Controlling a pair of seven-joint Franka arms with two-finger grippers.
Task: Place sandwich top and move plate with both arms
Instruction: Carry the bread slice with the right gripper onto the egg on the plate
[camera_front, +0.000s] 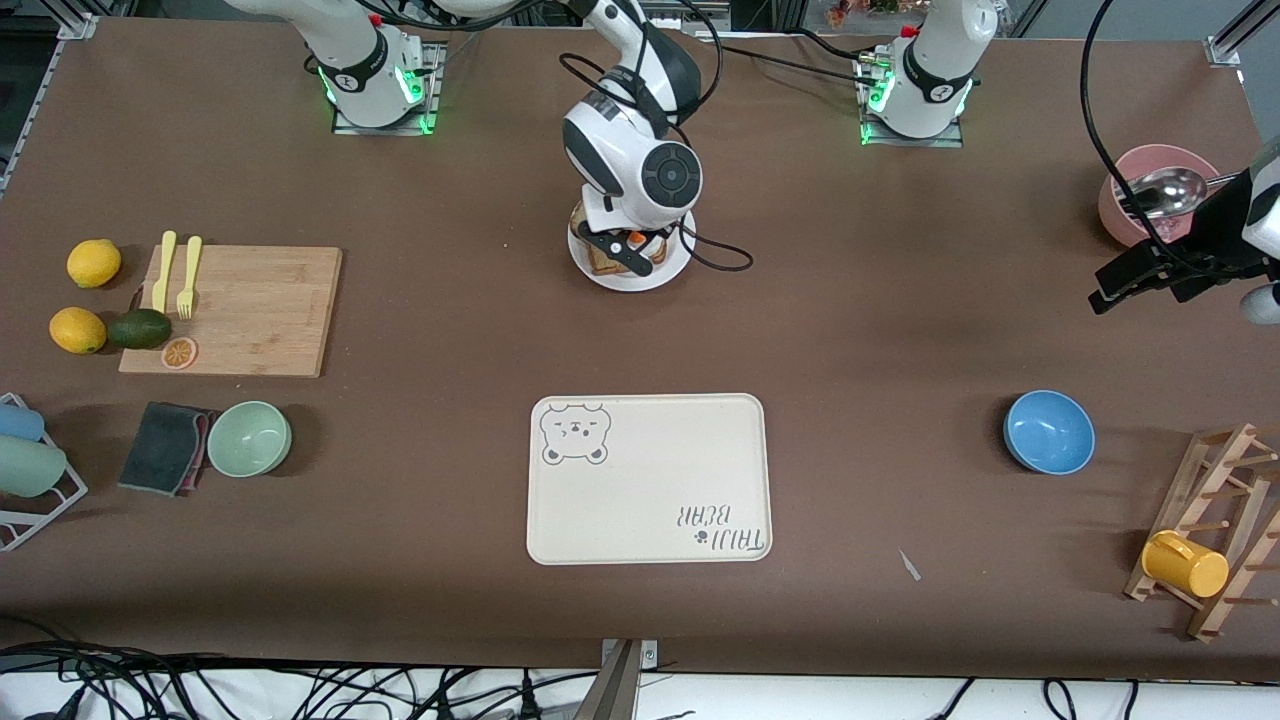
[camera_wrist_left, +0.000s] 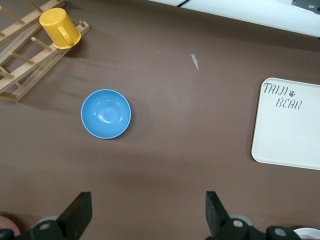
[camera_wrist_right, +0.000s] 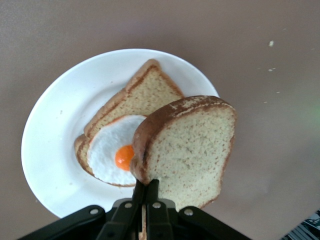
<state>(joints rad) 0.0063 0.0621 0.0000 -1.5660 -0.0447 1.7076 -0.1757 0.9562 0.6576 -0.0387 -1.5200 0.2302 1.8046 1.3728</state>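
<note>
At upper centre of the front view the right end effector (camera_wrist_right: 145, 210), clamped on the top slice (camera_wrist_right: 187, 150), hangs it directly over the egg slice (camera_wrist_right: 117, 150) on the plate (camera_wrist_right: 55, 150), while the left end effector (camera_wrist_left: 145, 215), wide and empty, waits at the right edge.

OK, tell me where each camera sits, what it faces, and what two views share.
Front: high across the table, facing both arms; right gripper over the plate.
Left wrist: looks down on the blue bowl and tray; open fingers show.
Right wrist: looks down at the plate; fingers grip the sandwich top.
Shared: front and left wrist both show bowl and tray.
</note>
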